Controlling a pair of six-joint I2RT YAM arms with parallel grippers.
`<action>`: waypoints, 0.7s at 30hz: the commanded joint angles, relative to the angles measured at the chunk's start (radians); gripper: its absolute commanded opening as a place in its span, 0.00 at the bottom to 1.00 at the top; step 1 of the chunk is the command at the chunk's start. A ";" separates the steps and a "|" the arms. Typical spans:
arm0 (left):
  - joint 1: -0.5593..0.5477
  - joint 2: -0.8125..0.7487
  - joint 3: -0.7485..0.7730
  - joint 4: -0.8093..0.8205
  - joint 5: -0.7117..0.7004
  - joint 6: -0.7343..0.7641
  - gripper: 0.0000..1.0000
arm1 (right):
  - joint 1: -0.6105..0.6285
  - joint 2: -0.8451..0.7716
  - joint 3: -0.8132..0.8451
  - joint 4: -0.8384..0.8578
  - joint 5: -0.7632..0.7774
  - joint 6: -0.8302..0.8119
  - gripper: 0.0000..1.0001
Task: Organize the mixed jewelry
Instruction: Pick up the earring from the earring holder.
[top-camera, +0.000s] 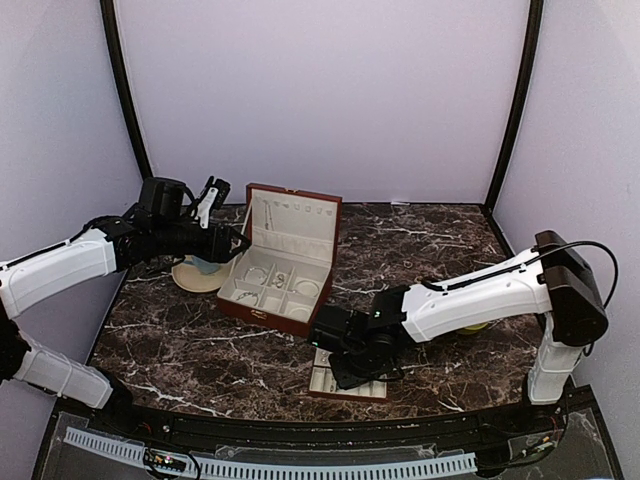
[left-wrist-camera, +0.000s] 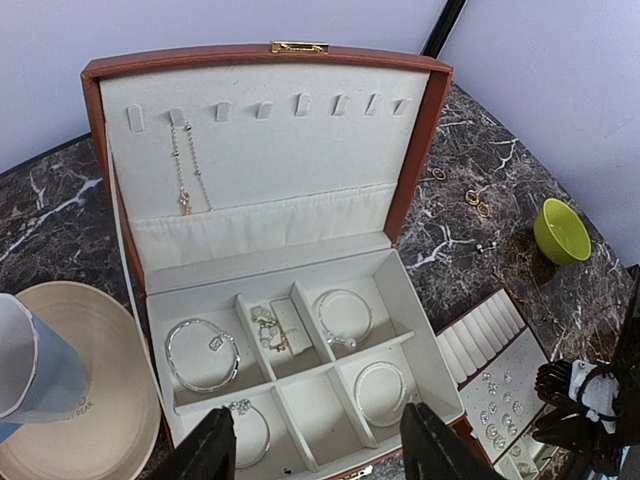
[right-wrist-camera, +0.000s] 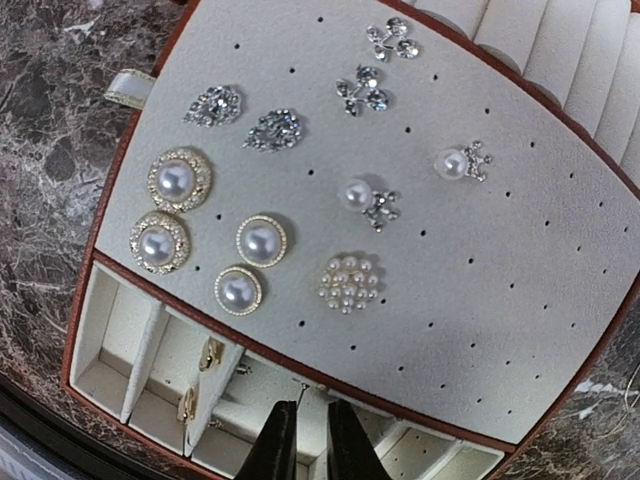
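Note:
The reddish-brown box (left-wrist-camera: 100, 150) stands open, and silvery hoop bracelets (left-wrist-camera: 203, 353) lie in several of its cream compartments. A thin chain (left-wrist-camera: 185, 170) hangs in the lid and small pieces (left-wrist-camera: 268, 328) lie in the middle compartment. My left gripper (left-wrist-camera: 320, 455) is open and empty high up at the box's left side; it also shows in the top view (top-camera: 235, 240). My right gripper (right-wrist-camera: 312, 425) hovers low over the stud tray (right-wrist-camera: 500, 250), its fingers almost together with a thin stud pin (right-wrist-camera: 301, 393) at the tips. It also shows in the top view (top-camera: 350, 370). Pearl studs (right-wrist-camera: 260, 240) sit on the tray.
A mug (left-wrist-camera: 30, 360) on a cream saucer (left-wrist-camera: 90, 400) stands left of the box. A green bowl (left-wrist-camera: 560, 230) is at the right. Small loose rings (left-wrist-camera: 472, 197) lie on the marble right of the lid. The tray's ring slots (left-wrist-camera: 490, 335) adjoin the box's right side.

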 joint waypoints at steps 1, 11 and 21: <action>0.003 -0.020 -0.013 0.019 0.008 0.001 0.60 | 0.012 0.033 0.037 -0.013 0.010 -0.009 0.12; 0.003 -0.020 -0.014 0.019 0.012 0.001 0.60 | 0.016 0.067 0.061 -0.022 0.005 -0.021 0.13; 0.002 -0.030 -0.019 0.023 -0.004 0.001 0.60 | 0.023 0.098 0.085 -0.066 0.050 0.004 0.05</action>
